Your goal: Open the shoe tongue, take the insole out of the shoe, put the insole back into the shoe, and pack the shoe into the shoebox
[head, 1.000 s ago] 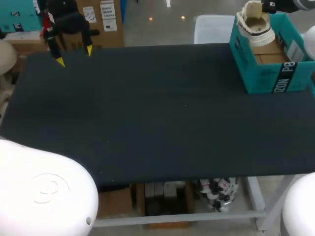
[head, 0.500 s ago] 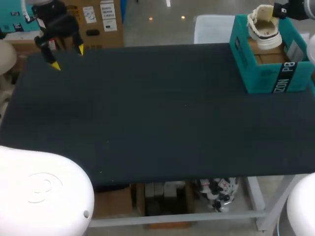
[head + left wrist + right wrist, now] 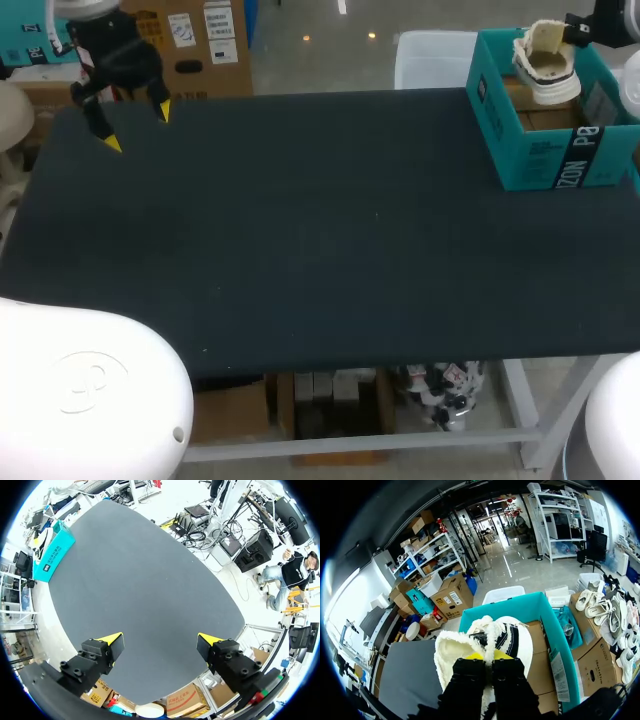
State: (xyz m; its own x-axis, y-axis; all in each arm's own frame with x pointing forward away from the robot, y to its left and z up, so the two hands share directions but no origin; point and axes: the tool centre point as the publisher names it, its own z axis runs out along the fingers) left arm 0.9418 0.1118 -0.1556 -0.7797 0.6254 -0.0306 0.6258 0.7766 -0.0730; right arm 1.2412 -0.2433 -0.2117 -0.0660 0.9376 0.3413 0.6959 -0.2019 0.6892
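Far left, above the back corner of the table (image 3: pixel 320 230): left gripper (image 3: pixel 137 127) (image 3: pixel 160 642), released, yellow tips spread wide with only bare dark tabletop seen between them. Across the middle, just tabletop. Far right, standing on the back corner: teal box (image 3: pixel 545 155) (image 3: pixel 50 555), open at the top, with cardboard showing inside. In the box's open top, a white shoe (image 3: pixel 548 65) (image 3: pixel 512 637) with a fleecy lining, opening turned up, sole towards the back wall. Can't tell if it's resting on the cardboard. Clenched on the shoe's fleecy rim from above: right gripper (image 3: pixel 489 656), fingers close together.
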